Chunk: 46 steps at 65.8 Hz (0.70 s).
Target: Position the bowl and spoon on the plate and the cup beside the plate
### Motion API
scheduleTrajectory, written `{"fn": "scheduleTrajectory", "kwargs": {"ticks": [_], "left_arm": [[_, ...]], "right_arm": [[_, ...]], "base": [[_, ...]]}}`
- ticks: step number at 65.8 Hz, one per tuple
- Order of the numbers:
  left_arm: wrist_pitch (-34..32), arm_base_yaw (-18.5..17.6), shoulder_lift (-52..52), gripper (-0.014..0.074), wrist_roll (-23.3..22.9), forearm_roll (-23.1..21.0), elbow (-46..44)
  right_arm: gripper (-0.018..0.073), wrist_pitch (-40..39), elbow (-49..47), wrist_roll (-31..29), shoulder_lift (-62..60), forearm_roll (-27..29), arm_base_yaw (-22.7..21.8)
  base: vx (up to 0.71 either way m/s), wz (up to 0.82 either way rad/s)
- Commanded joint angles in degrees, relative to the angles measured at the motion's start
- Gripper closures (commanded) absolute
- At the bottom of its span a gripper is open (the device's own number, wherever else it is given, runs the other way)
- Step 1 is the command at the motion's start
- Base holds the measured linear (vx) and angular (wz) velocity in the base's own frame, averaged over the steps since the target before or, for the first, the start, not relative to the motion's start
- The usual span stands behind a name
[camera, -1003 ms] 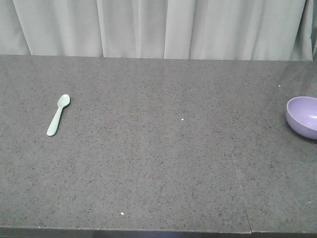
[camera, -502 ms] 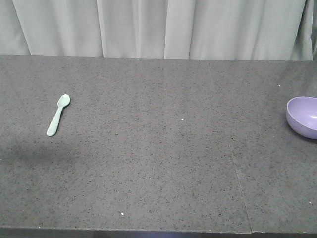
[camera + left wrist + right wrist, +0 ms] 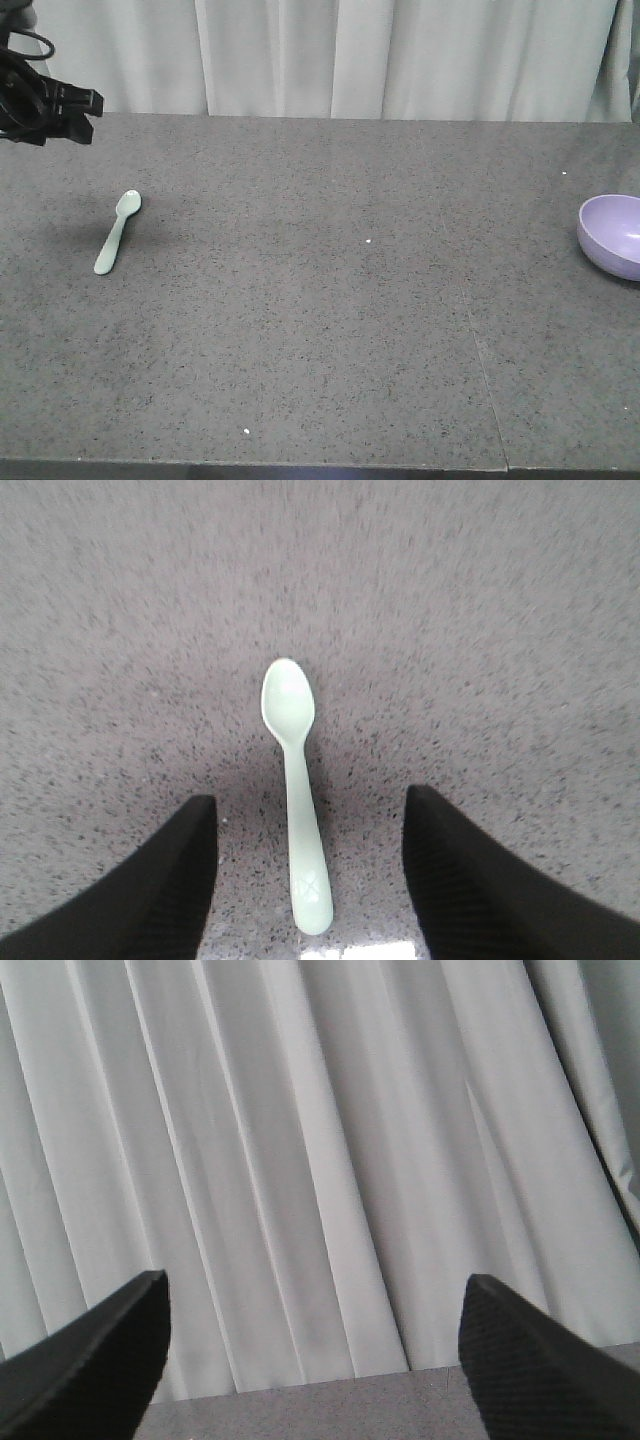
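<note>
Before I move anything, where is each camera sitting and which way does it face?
Left wrist: just behind the left hand, looking down at the table; the spoon lies between its open dark fingers.
Right wrist: behind the raised right hand, facing the curtain over the table's far edge; its open fingers frame the view.
Front: before the table, looking across it to the curtain; spoon left, bowl right, left hand top left.
Shared: front and left wrist both see the spoon.
</note>
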Motion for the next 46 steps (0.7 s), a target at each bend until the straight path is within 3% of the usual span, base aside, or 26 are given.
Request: {"fn": "scheduleTrajectory", "kwargs": {"ticks": [1,46], "left_arm": [[-0.8,-0.3,0.4,0.0203,-0.2,-0.9,-3.0],[1.3,-1.4,10.9,0.0203,-0.4,1.4,-3.0]], "right_arm": [[-0.0022,-3.0,-1.8,-0.7,1.2,0.3,0.0],[-0.0022,-2.5,-1.8,-0.7,1.2,0.3,0.0]], "base": [[0.0,0.0],[0.0,0.0]]}}
